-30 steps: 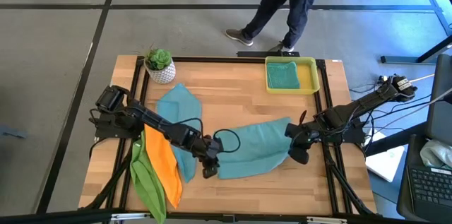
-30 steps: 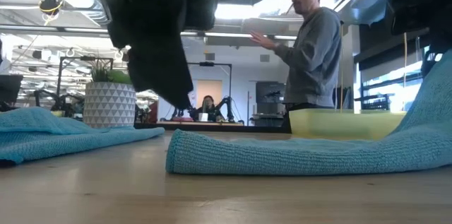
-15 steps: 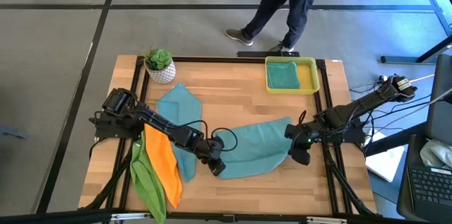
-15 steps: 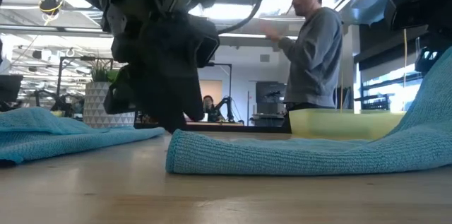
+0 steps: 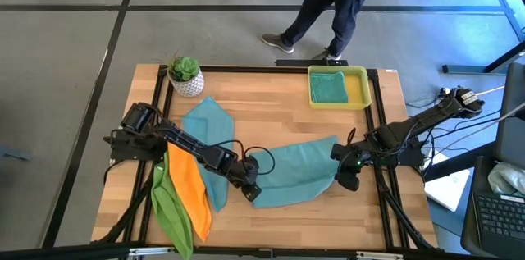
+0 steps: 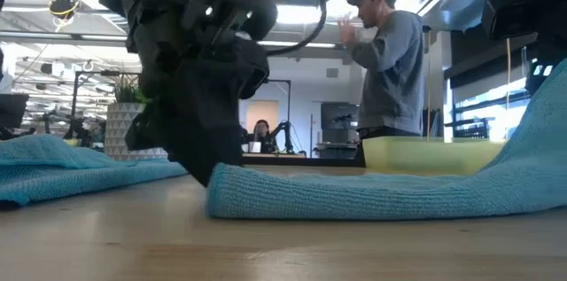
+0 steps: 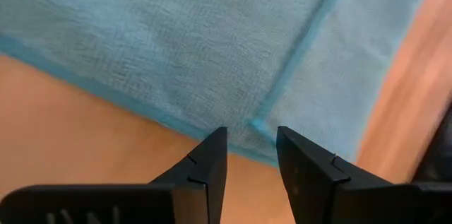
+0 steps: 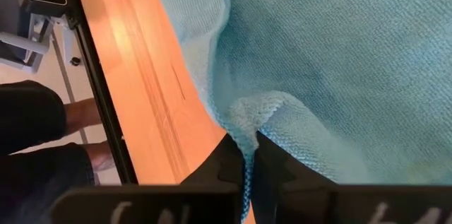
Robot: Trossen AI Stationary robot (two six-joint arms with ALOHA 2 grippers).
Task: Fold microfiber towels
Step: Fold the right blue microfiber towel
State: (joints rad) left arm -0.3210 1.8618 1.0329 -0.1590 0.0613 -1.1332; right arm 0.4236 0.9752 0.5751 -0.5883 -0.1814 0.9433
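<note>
Towels lie across the wooden table (image 5: 279,116) — green towel (image 5: 168,209) and orange towel (image 5: 189,190) at left. Left gripper (image 5: 251,191), fingers parted, sits at the spread teal towel (image 5: 295,171)'s near-left corner. Right gripper (image 5: 345,180) pinches that towel's right edge — raised off the table.

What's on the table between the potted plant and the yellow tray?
Nothing: in the high view, only bare wood runs from the potted plant to the yellow tray.

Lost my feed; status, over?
Left gripper open at teal towel corner. Right gripper shut on its other end. Nothing blocking.
</note>
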